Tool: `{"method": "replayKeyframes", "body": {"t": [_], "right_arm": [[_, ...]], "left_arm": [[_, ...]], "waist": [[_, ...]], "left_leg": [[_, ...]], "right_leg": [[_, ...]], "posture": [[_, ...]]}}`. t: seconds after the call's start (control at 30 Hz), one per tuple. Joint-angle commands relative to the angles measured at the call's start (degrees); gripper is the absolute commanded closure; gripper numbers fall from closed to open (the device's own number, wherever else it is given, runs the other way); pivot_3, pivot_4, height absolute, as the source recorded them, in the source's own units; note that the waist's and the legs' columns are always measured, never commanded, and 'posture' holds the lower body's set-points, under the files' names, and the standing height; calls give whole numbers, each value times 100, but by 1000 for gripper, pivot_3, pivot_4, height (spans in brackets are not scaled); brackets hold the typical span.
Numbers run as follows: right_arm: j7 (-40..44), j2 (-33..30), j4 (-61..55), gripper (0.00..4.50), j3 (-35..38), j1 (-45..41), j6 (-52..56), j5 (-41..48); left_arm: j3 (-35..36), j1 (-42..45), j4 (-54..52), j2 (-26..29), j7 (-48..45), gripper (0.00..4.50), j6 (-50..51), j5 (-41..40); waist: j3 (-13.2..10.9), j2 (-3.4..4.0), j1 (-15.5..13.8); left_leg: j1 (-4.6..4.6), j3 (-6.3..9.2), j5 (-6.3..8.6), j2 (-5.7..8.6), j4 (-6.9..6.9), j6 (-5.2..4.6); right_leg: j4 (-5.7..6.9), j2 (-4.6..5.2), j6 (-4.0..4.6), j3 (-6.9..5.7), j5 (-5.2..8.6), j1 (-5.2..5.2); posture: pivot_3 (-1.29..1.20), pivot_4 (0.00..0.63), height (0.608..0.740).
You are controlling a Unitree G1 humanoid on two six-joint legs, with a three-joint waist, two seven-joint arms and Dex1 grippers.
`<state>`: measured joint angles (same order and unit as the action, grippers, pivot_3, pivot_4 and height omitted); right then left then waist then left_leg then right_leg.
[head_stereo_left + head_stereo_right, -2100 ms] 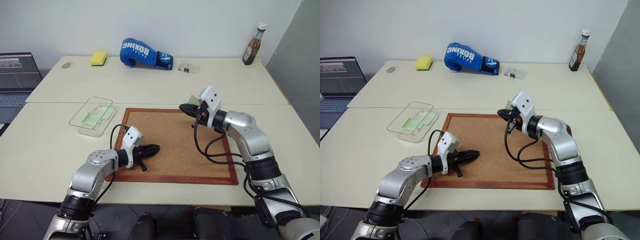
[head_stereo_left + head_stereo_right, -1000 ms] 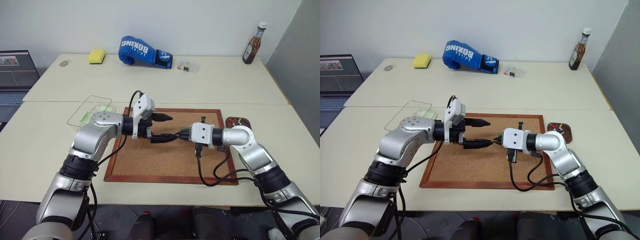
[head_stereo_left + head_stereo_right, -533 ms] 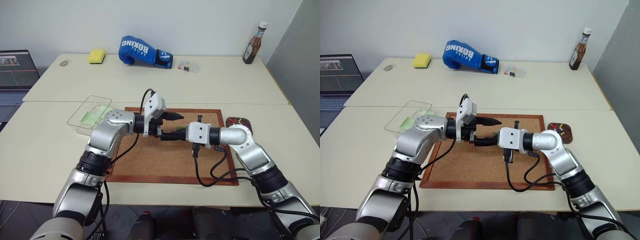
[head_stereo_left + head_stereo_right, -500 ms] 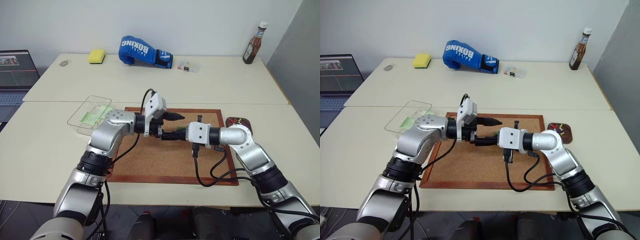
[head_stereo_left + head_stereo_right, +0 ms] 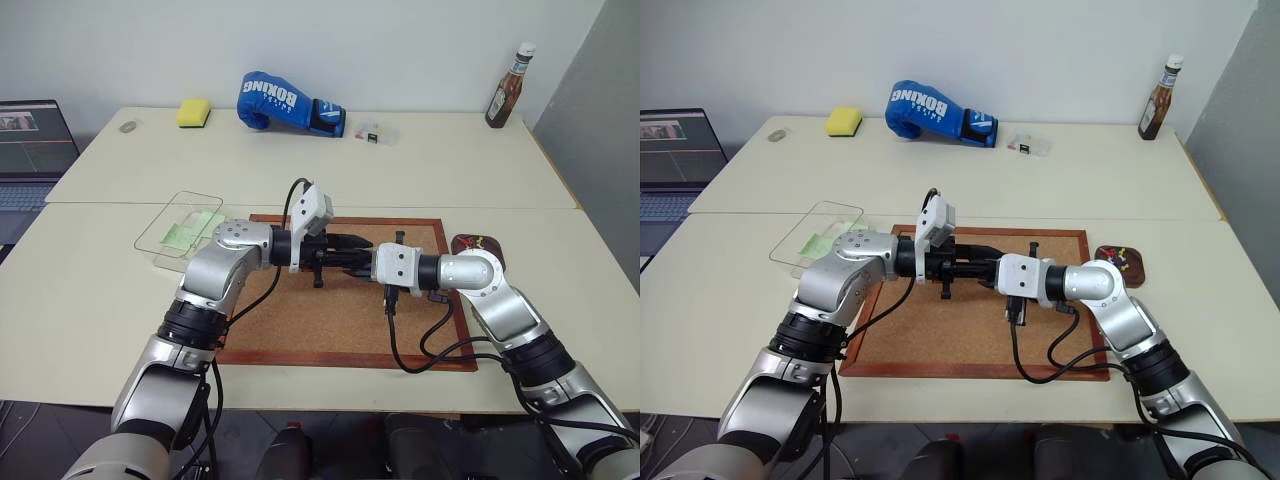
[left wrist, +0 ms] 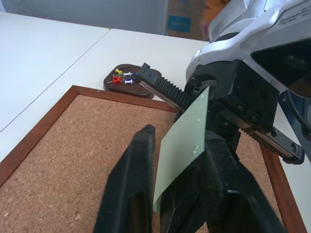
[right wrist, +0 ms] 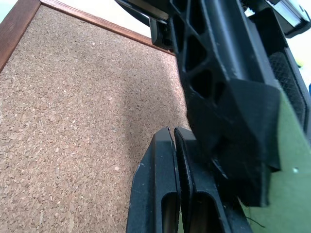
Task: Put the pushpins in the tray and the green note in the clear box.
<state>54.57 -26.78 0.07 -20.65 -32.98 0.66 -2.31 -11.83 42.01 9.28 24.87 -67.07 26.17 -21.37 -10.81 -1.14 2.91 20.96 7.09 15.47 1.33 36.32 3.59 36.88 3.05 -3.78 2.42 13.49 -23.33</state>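
Over the middle of the corkboard [image 5: 300, 320] my two grippers meet tip to tip. The right gripper [image 7: 173, 132] is shut on one edge of the pale green note [image 6: 182, 145], which stands on edge. My left gripper [image 6: 179, 138] straddles the note's free part. Its fingers are drawn close, with a narrow gap showing between one finger [image 6: 141, 145] and the paper. The small dark tray [image 5: 478, 243] sits just off the board's right edge, with several coloured pushpins [image 6: 119, 77] in it. The clear box [image 5: 160, 222] lies left of the board with green paper inside.
A blue boxing glove [image 5: 285, 103], a yellow sponge [image 5: 195, 113] and a small clear case [image 5: 375, 133] lie along the back of the table. A sauce bottle [image 5: 506, 88] stands at the back right. A laptop [image 5: 35, 150] sits off the left edge.
The right gripper brought the note from the board's back edge to its middle. The left gripper swung in from the board's near left, and its wide-open fingers have narrowed around the note.
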Motion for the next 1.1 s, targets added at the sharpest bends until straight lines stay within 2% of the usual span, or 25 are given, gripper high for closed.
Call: {"method": "replayKeyframes", "body": {"t": [0.03,0.07,0.3,0.53,0.73,0.93,1.03,1.1], "right_arm": [[-39,16,-306,4500,81,-82,12,10],[-41,18,-314,4500,83,-77,19,12],[-43,3,-402,4500,106,-60,70,22],[15,-55,-763,4500,153,-9,306,134],[27,-112,-1153,4500,184,65,567,225],[-28,-174,-1427,4500,349,100,933,415],[-188,-261,-1619,4500,733,186,1413,632],[-523,-315,-1658,4500,1307,283,1995,838]], "left_arm": [[90,133,-144,-22,-69,4279,48,-94],[89,120,-139,-13,-81,4438,44,-88],[101,52,30,38,-4,4438,-49,70],[239,216,1150,8,579,4438,-645,597],[361,279,1694,41,593,4438,-1003,733],[418,278,1659,-39,635,4438,-1023,721],[535,227,1304,-91,716,4438,-769,544],[626,100,674,-131,775,4438,-404,299]], "waist": [[0,0,1],[0,0,1],[0,0,1],[0,0,-2],[0,0,-7],[0,0,-16],[0,0,-24],[0,0,-37]], "left_leg": [[0,0,0,0,0,0],[0,0,0,0,0,0],[0,0,0,0,1,0],[-1,2,0,0,4,0],[0,2,0,2,6,0],[2,3,0,3,6,0],[2,3,0,2,7,0],[7,7,0,2,12,0]], "right_leg": [[0,0,0,0,0,0],[0,0,0,0,0,0],[1,0,0,0,0,0],[3,-1,0,-1,0,0],[3,0,0,-1,-1,0],[3,1,1,-2,-1,0],[4,1,0,-2,-1,0],[5,1,1,-4,-1,0]], "posture": [[0,150,740],[0,150,740],[0,150,740],[0,150,740],[0,150,740],[0,150,740],[0,150,740],[0,150,740]]}}
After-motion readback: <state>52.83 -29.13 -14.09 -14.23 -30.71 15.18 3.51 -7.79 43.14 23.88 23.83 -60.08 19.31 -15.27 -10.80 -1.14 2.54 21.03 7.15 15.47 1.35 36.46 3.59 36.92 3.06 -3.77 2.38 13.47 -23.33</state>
